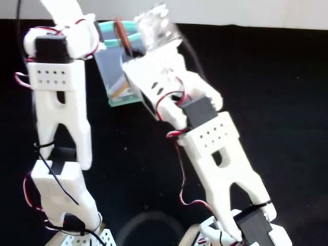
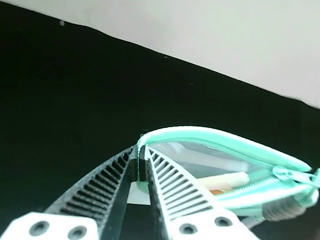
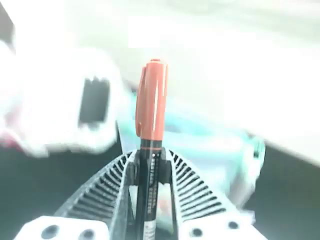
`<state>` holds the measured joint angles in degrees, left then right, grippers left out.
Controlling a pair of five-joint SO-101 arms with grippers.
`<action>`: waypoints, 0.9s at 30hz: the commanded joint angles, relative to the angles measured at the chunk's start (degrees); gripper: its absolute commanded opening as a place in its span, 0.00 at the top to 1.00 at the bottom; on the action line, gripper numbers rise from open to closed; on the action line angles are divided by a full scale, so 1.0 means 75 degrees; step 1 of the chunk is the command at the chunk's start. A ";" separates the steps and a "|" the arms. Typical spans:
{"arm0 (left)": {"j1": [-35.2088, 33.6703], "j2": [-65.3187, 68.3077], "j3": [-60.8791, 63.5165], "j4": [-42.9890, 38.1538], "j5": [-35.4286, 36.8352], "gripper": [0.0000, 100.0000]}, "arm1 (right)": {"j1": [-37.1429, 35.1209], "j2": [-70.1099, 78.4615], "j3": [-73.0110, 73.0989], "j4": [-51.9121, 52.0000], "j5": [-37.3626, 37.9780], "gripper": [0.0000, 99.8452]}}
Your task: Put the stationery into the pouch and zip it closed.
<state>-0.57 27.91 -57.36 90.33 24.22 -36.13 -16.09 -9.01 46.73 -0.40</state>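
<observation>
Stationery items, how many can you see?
2: a red-capped marker in the right gripper, and a pale stick inside the pouch that the left gripper holds. More may be hidden inside.

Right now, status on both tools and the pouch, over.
Left tool shut on pouch rim. Right tool shut on red-capped pen, not yet in. Zip looks open; pale item already inside.

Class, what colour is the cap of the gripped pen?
The pen cap is reddish-brown, clearest in the right wrist view.
</observation>
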 commanded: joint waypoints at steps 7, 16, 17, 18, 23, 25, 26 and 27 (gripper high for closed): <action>0.0240 0.0240 0.0088 0.0234 -0.0035 0.99 | 0.0428 0.0932 -0.2971 -0.0709 -0.0316 0.99; 0.0252 0.0240 0.0088 0.0328 -0.0035 0.99 | 0.0486 0.3710 -0.4683 -0.2479 -0.0316 0.99; 0.0252 0.0240 0.0088 0.0328 -0.0035 0.99 | 0.0486 0.4062 -0.4964 -0.2549 -0.0316 0.99; 0.0252 0.0240 0.0088 0.0328 -0.0035 0.99 | 0.0486 0.4425 -0.5281 -0.2608 -0.0316 0.99; 0.0252 0.0252 0.0088 0.0328 -0.0035 0.99 | 0.0510 0.6019 -0.6968 -0.2596 -0.0316 0.99; 0.0252 0.0252 0.0088 0.0328 -0.0035 0.99 | 0.0510 0.6488 -0.7426 -0.2467 -0.0316 0.99; 0.0240 0.0252 0.0088 0.0328 -0.0035 0.99 | 0.0510 0.6675 -0.7625 -0.2268 -0.0316 0.99; 0.0229 0.0252 0.0088 0.0328 -0.0035 0.99 | 0.0498 0.6816 -0.7789 -0.2045 -0.0316 0.99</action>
<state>-0.22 27.82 -57.36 90.33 24.22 -32.79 33.76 -61.58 29.05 -2.15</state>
